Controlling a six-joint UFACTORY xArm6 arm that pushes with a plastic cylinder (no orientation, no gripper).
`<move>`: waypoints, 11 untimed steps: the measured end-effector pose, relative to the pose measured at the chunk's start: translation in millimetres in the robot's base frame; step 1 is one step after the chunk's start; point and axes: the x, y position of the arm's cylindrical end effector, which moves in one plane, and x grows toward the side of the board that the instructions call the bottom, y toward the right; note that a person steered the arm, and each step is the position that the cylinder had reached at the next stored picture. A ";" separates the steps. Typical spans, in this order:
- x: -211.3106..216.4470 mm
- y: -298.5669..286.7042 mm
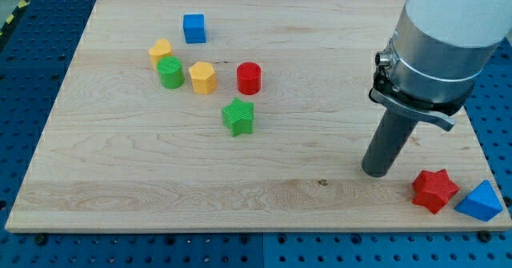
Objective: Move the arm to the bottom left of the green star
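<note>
The green star [238,116] lies a little left of the board's middle. My tip [375,172] rests on the board at the view's right, far to the right of the green star and slightly lower. A red cylinder [249,78] stands just above the star. A yellow hexagon block [202,78], a green cylinder [170,72] and a second yellow block [160,52] lie up and to the left of it.
A blue cube [194,28] sits near the board's top left. A red star [434,190] and a blue triangle block [481,201] lie at the bottom right corner, just right of my tip. The wooden board [160,196] rests on a blue perforated table.
</note>
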 end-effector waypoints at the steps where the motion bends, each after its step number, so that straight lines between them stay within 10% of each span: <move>1: 2.6 0.0; 11: 2.6 -111.0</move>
